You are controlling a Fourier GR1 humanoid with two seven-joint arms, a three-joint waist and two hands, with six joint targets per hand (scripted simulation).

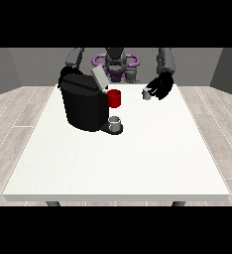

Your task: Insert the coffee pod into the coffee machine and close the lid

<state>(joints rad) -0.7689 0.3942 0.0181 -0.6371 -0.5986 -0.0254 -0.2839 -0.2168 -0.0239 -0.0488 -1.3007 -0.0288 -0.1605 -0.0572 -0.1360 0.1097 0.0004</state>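
Presently, my hand at the view's right (160, 87) has its fingers curled round the coffee pod (146, 94), well right of the coffee machine (84, 104). The lid (99, 78) stands raised. I should carry the pod level toward the opening under that lid.

Hand at the view's right (161, 86): raised above the bench (138, 163), forearm descending from the shoulder, fingers (152, 90) curled round a small grey pod (146, 94). Hand at the view's left (67, 72): arm bent downward from the shoulder, hand largely hidden behind the black machine (83, 104); finger position undeterminable.
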